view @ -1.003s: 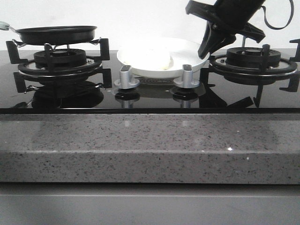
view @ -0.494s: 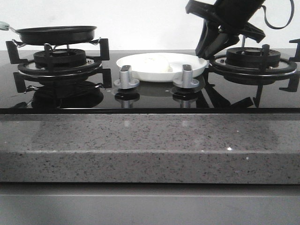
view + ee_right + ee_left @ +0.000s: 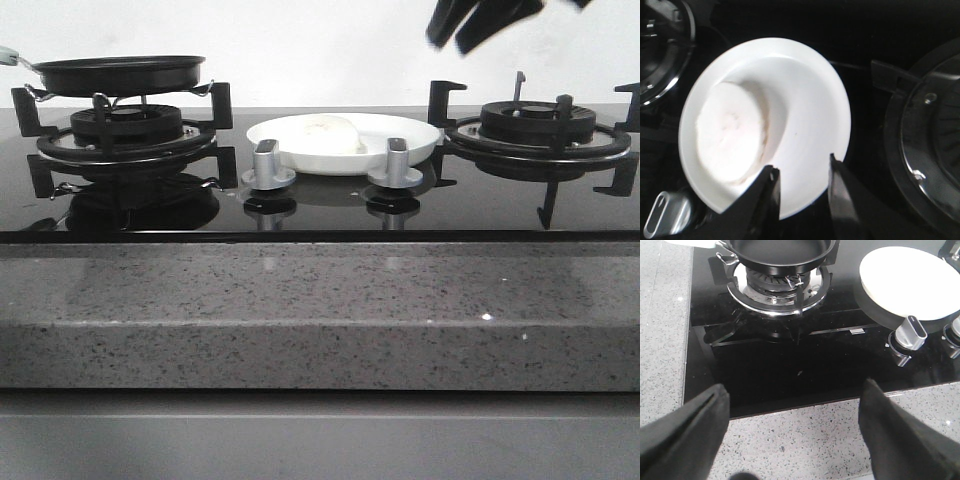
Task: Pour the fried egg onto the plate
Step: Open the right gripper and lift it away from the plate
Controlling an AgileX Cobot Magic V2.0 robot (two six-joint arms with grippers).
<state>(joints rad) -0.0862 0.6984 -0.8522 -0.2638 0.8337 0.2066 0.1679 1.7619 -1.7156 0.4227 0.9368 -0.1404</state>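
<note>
The white plate (image 3: 418,136) lies on the black hob between the two burners. The fried egg (image 3: 334,133) lies on its left part, pale, with its yolk not showing. The right wrist view shows the plate (image 3: 805,100) and the egg (image 3: 730,132) from above. My right gripper (image 3: 802,167) is open and empty above the plate's rim; in the front view it (image 3: 470,22) is high at the top right. The small black pan (image 3: 120,72) sits on the left burner with no egg showing in it. My left gripper (image 3: 795,405) is wide open and empty over the counter's front edge.
Two silver knobs (image 3: 268,165) (image 3: 397,163) stand just in front of the plate. The right burner's black grate (image 3: 540,125) is beside the plate. A speckled grey stone counter (image 3: 320,300) runs along the front of the hob.
My right gripper has risen from beside the plate's right rim to the top of the front view. The plate, which looked raised and glaring, now lies flat on the hob.
</note>
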